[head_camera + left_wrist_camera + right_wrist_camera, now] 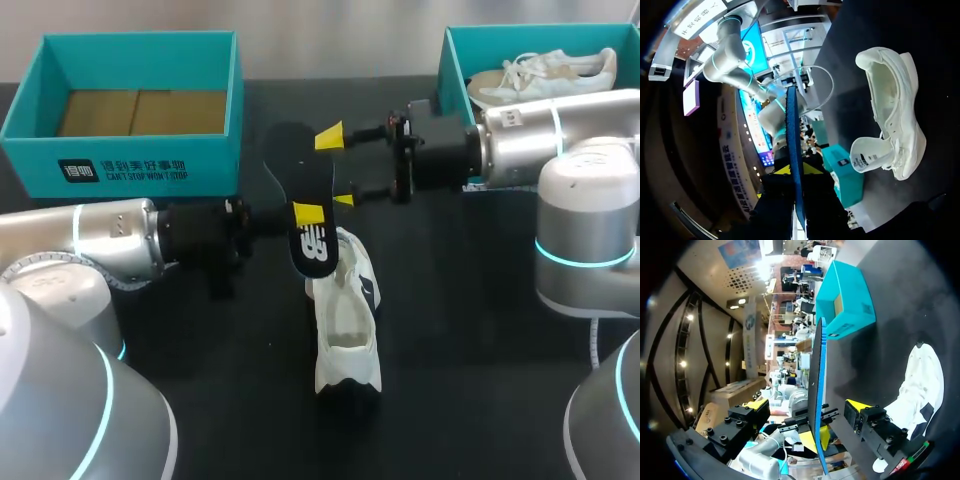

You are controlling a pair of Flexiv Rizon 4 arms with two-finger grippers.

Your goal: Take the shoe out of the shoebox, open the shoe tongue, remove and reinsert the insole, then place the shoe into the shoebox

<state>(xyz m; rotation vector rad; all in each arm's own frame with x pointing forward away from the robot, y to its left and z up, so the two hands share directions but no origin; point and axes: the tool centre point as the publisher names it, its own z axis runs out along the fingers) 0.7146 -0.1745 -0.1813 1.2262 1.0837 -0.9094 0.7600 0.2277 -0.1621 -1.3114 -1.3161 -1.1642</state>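
While the left gripper [305, 213] is clamped on the thin black insole with a blue edge [298, 165], holding it roughly flat at the centre of the frame, the right gripper [338, 168] straddles its upper part from the right. That gripper's jaws are spread wide, and in the right wrist view the fingers stand clear of the insole. Just below the insole, the white mesh sneaker [345, 330] lies on the black table [470, 380]. A teal cardboard shoebox [140, 165] sits at upper left. A second teal box [455, 70] at upper right holds another white shoe [545, 75].
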